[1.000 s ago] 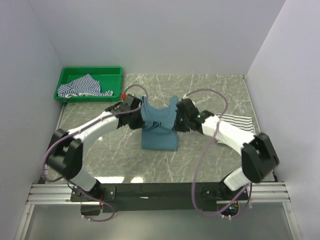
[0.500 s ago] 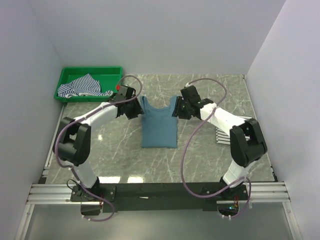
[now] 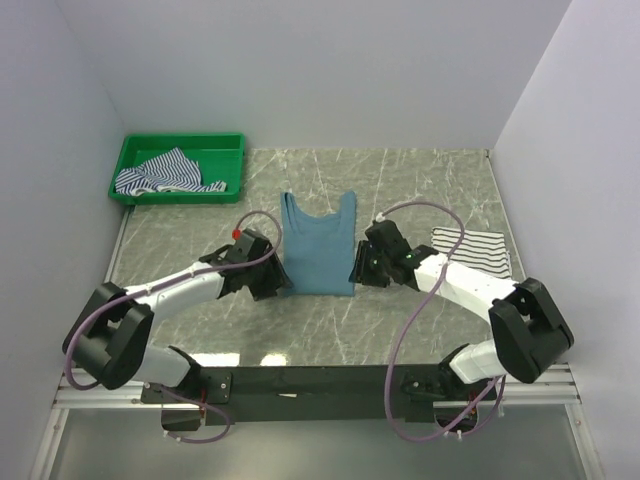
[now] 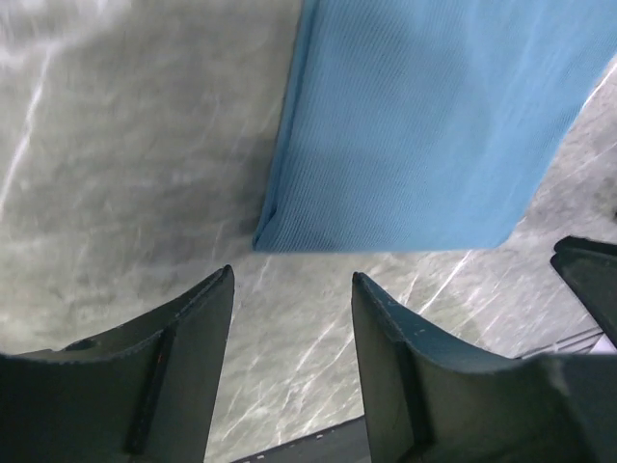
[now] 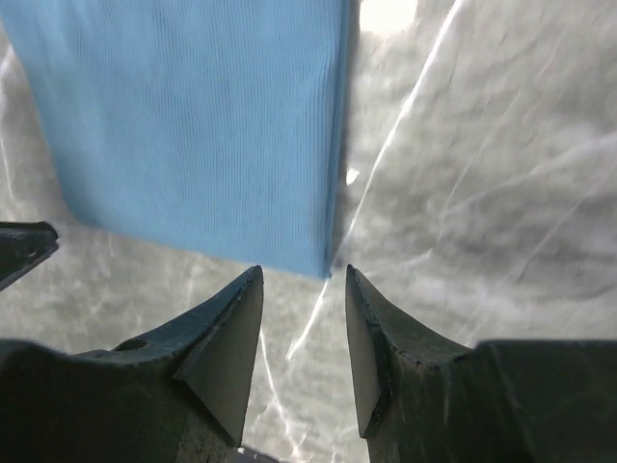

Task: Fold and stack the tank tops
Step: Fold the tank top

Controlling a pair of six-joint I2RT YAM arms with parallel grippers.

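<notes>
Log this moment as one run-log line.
teal top: flat | left fingers: open, near hem | right fingers: open, near hem

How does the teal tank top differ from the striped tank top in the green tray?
The teal tank top is plain; the striped tank top has dark and white stripes. The teal tank top lies flat on the table; the striped tank top sits crumpled in the green tray. Neither is held.
</notes>
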